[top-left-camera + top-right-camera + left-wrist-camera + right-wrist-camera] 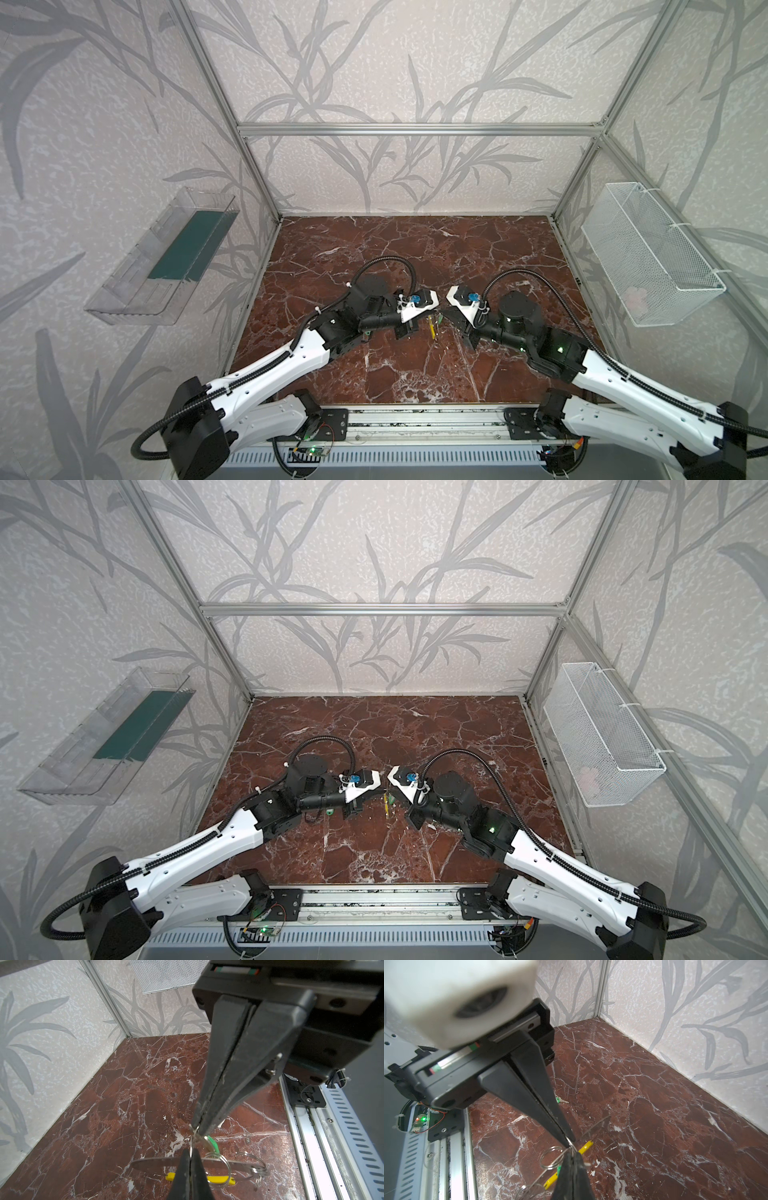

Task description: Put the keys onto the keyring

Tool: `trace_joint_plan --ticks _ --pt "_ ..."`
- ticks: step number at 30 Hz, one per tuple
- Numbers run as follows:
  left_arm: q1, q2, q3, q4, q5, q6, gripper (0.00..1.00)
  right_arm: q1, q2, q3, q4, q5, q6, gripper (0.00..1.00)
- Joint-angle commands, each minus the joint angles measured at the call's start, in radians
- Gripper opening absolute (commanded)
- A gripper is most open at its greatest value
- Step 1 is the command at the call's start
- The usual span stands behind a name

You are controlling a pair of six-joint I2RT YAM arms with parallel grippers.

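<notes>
The keyring [158, 1164], a flat grey band with a yellow sleeve [220, 1179], stands on edge at mid-table between both arms; in a top view only the sleeve [432, 328] shows. A key's green tag [213, 1144] hangs by small wire rings [219, 1164]. My left gripper [190, 1150] is shut on a thin wire loop just above the band. My right gripper [572, 1153] is shut on the same wire, tip to tip with the left. Whether the band itself is pinched is hidden. Another green tag [557, 1100] lies on the table near the left arm.
The red marble table [415, 249] is walled on three sides. A clear plastic bin [166, 257] hangs on the left wall and a white mesh basket [652, 257] on the right wall. An aluminium rail [415, 419] runs along the front edge.
</notes>
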Motion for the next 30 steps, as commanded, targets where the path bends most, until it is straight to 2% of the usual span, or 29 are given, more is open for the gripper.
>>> trace_joint_plan --ticks 1,15,22,30 --pt "-0.007 0.005 0.046 -0.011 -0.003 0.027 0.0 -0.006 -0.032 -0.02 0.043 0.045 0.013 0.0" --pt "-0.019 0.028 0.067 -0.001 -0.028 0.033 0.0 -0.011 -0.031 -0.033 0.036 -0.001 0.03 0.0" --pt "-0.018 0.013 0.061 0.0 -0.057 0.035 0.0 -0.018 -0.057 -0.042 0.014 0.018 0.039 0.0" --pt "-0.019 0.017 0.061 0.019 -0.056 0.021 0.0 -0.02 -0.031 -0.032 0.024 -0.03 0.058 0.0"
